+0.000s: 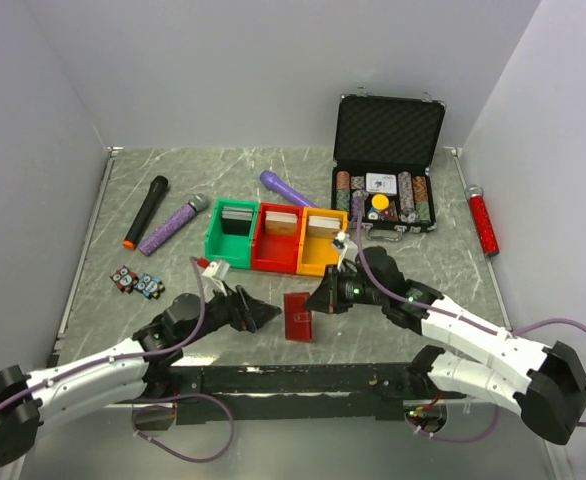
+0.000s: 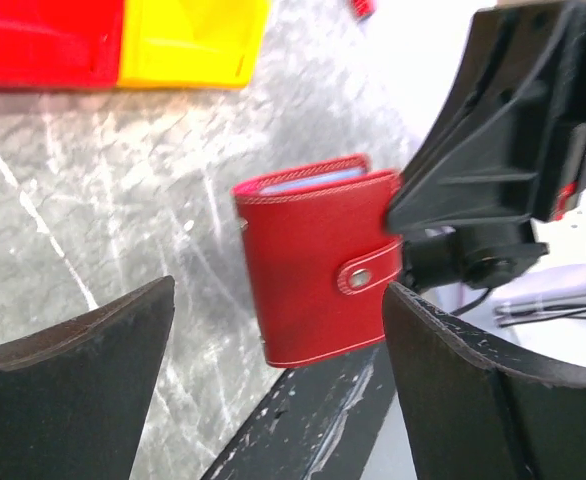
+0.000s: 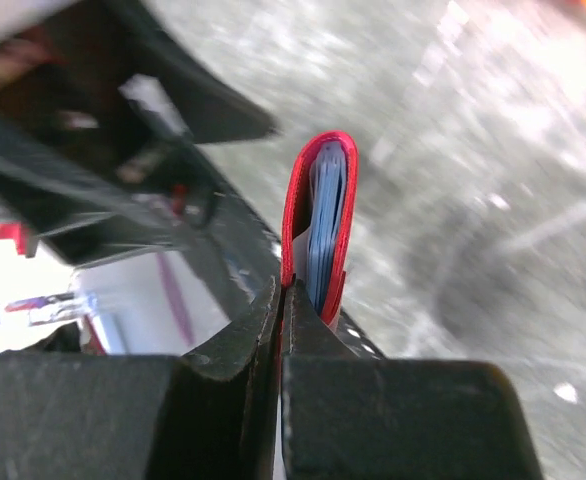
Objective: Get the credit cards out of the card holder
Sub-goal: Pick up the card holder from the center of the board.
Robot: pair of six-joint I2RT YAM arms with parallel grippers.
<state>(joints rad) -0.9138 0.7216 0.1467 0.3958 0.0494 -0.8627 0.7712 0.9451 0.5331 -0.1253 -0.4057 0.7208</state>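
My right tool [image 3: 281,292] pinches the snapped-shut card holder [image 2: 318,270]; left tool [image 2: 278,300] gapes beside it; no cards out yet.

Left fingers [image 2: 73,390] spread wide; right fingers [image 3: 223,405] pinched tight, arms angled inward.

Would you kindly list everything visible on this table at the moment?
dark-red folding card holder: one, red, front centre
plastic bins: three, green, red, yellow, row behind holder
open case of poker chips: one, black, back right
microphones: two, black and glittery purple, back left
purple stick: one, purple, behind bins
red cylinder: one, red, right edge
small patterned pieces: two, multicoloured, left
left gripper: one, black, open, beside holder
right gripper: one, black, shut on holder
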